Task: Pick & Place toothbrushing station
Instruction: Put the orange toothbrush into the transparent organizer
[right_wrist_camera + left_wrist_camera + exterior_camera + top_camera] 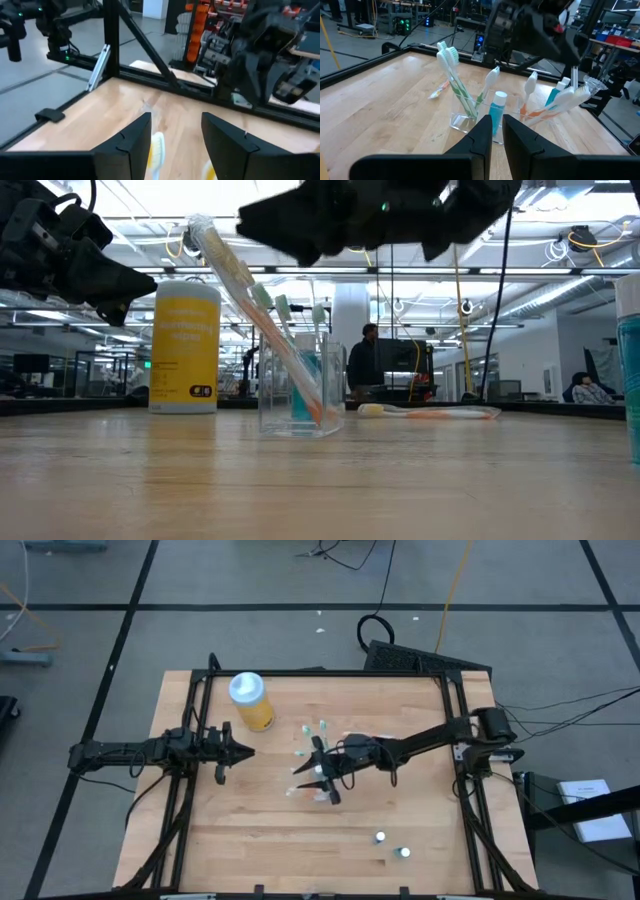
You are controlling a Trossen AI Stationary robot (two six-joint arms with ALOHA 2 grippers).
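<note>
Several slim, light, stiff toothbrushes (457,82) lean in the tippable clear cup (485,117); right gripper (322,778) above, fingers spread, best pinches mid-handle.

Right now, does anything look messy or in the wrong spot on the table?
Yes. One toothbrush lies flat on the table beyond the clear cup, while the others stand inside it. Two small capped tubes also sit apart near the table's front edge, far from the cup. Nothing looks spilled or broken.
</note>
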